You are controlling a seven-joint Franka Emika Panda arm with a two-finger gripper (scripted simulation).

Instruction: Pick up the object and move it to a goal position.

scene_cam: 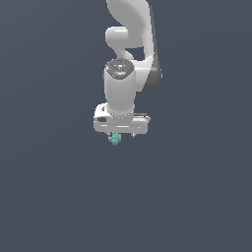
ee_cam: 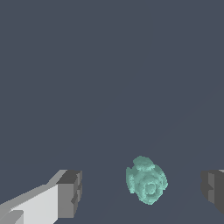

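While the gripper hangs over the teal-green knobbly lump, its fingers stand apart with the lump between them, touching neither. This looks like the approach before the grasp; whether the fingertips are low enough is hard to judge. Next comes closing squarely on it. No containers show.

Counter: plain, uniform slate-grey surface filling both views. One thing on it: a small teal-green knobbly lump, roughly round. Contact with the surface not clearly resolvable.
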